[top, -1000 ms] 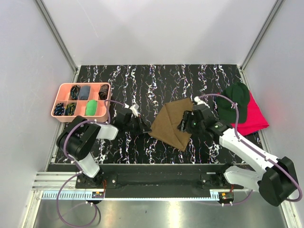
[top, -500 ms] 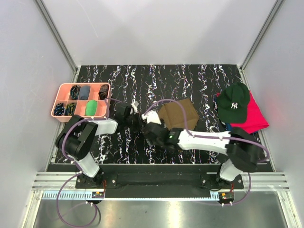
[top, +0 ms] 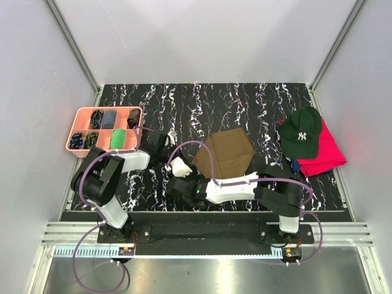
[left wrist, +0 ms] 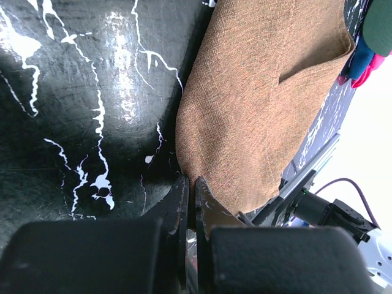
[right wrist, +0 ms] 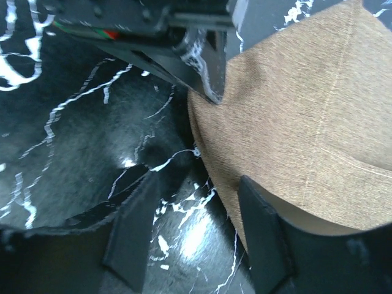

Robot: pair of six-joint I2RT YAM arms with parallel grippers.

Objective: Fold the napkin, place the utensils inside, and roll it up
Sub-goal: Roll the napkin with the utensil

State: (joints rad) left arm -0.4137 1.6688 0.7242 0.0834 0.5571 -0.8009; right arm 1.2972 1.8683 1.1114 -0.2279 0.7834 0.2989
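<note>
The olive-brown napkin [top: 225, 152] lies folded into a compact five-sided shape on the black marbled table. It fills part of the left wrist view [left wrist: 257, 104] and the right wrist view [right wrist: 306, 104]. My left gripper [left wrist: 190, 182] is shut, its tips against the napkin's left corner, which is pinched between the jaws. From above, the left gripper [top: 174, 154] sits just left of that corner. My right gripper [right wrist: 196, 236] is open and low by the same corner, one finger [right wrist: 263, 239] over the napkin's edge. From above, the right gripper [top: 187, 176] is partly hidden. I cannot make out the utensils.
A pink compartment tray [top: 78, 125] with small dark items stands at the left. A dark green cap [top: 301, 131] rests on a red cloth [top: 331, 154] at the right. A purple cable [top: 205, 160] arcs over the napkin's left part.
My right arm swung from the napkin's right corner across to its left near corner. The napkin went from a diamond to a compact folded shape. My left gripper barely moved.
</note>
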